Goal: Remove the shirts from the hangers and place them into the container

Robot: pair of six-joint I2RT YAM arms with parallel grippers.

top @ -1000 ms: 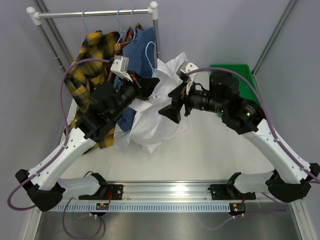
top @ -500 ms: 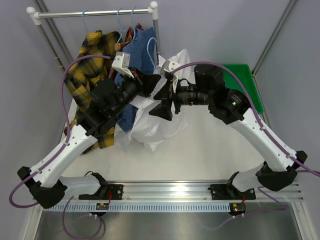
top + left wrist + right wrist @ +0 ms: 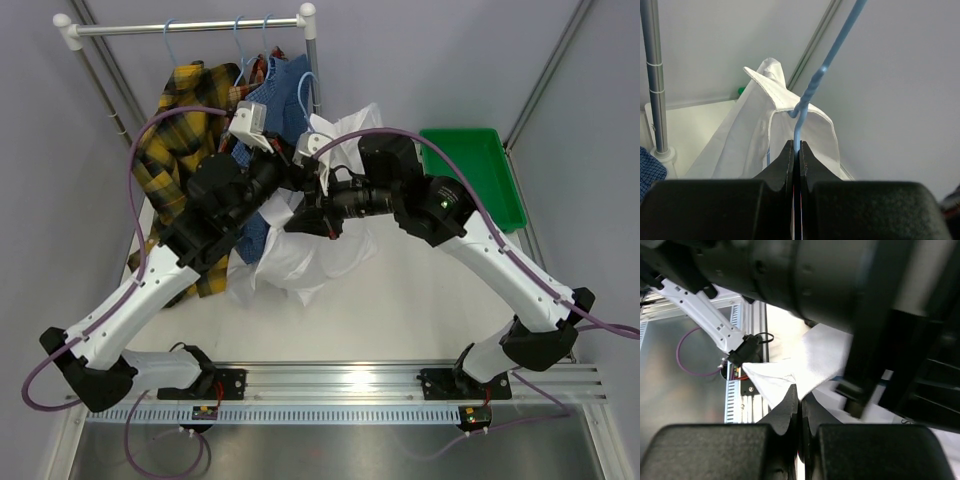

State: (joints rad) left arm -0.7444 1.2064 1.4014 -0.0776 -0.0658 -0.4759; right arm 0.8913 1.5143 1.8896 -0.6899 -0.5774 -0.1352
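Note:
The white shirt hangs in the middle on a light-blue hanger that is off the rail. My left gripper is shut on that hanger's wire just below the collar. My right gripper is shut on a fold of the white shirt, close under the left wrist. A yellow-and-black plaid shirt, a blue check shirt and a red plaid shirt hang on hangers on the rail. The green container sits at the right, with nothing in it.
The white-capped metal rail spans the back left, its right post standing beside the white shirt. Grey walls close in the back and sides. The two arms cross close together over the table's middle. A metal track runs along the near edge.
My right arm has swung left from in front of the container to the white shirt, and its jaws have shut on the fabric. The left gripper has kept hold of the hanger.

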